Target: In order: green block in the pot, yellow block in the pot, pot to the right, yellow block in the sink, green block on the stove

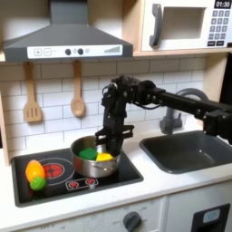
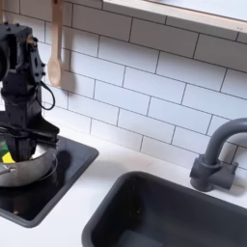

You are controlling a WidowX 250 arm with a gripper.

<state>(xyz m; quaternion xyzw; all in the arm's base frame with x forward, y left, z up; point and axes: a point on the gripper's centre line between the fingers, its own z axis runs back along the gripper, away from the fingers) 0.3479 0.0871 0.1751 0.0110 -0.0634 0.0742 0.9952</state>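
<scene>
With its fingertips in the pot [image 1: 91, 156] on the stove [image 1: 127, 172], the claw [image 1: 112, 145] hangs nearly shut. Green block [image 1: 88, 155] and yellow block [image 1: 105, 158] sit inside. The sink [image 1: 192, 152] has open room.

The white toy kitchen countertop [image 1: 136, 186] carries everything. Set into it toward the first exterior view's left is the flat black cooktop, the stove [image 1: 118, 172], with 2 red spiral burner rings. On the stove sits the wide shallow silver metal pot [image 1: 82, 161], and beside it, nearer the first exterior view's left edge, lies a rounded lime-green and orange toy fruit [image 1: 35, 174]. Toward the first exterior view's right, the dark grey rectangular sink [image 1: 192, 152] is sunk into the countertop, with its dark grey arched faucet [image 2: 214, 154] standing behind the basin.
</scene>
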